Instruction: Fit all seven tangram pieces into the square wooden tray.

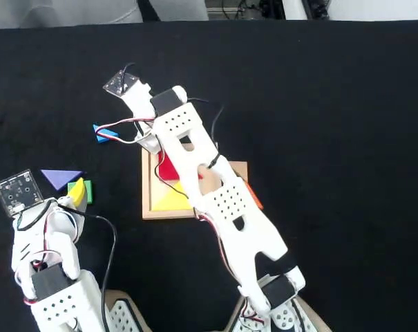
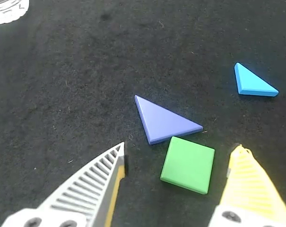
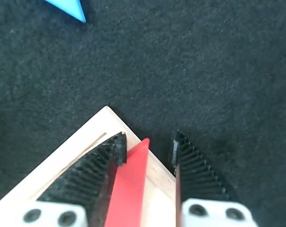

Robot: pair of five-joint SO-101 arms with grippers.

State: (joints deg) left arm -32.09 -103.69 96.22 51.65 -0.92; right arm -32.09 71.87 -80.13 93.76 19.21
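My right gripper point(image 3: 149, 135) straddles the red piece point(image 3: 128, 189), jaws apart, at the tray point(image 3: 72, 146) corner. Misaligned, the piece could jam on the rim.

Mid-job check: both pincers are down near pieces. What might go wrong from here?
The red piece in the open right pincer points its tip over the tray rim at the corner; it may hang up on the rim instead of lying flat. The open left pincer straddles the green square, which lies close against the purple triangle; closing could nudge that triangle.
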